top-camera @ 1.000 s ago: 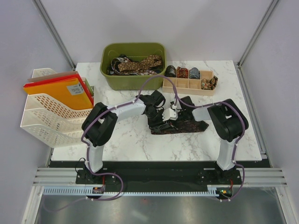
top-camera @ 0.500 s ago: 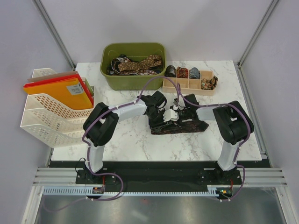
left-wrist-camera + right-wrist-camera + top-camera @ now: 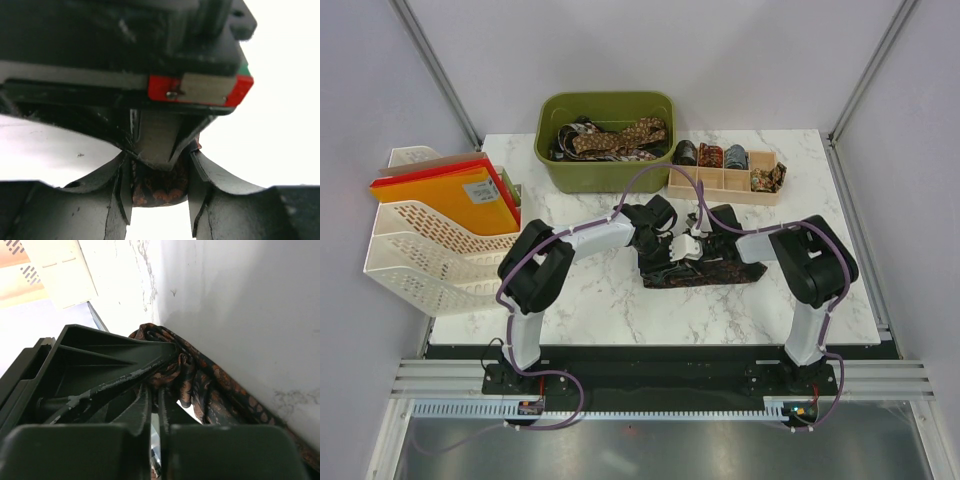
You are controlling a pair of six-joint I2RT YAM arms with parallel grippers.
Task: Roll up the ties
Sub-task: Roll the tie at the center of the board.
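Tie [image 3: 720,272] pinched by left gripper [image 3: 159,195], well clear of table [image 3: 620,305] edges

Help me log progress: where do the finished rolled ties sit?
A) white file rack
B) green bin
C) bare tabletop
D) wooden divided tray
D: the rolled ties sit in compartments of the wooden divided tray, right of the green bin, which holds loose ties.

— What's around the table [image 3: 610,310]?
— Plain pale grey walls [image 3: 650,45] on 3 sides, 2 aluminium posts [image 3: 435,70] slanting at the far corners.
— The tabletop?
— White marble pattern, evenly lit. A brushed metal sheet [image 3: 650,450] lies nearest.
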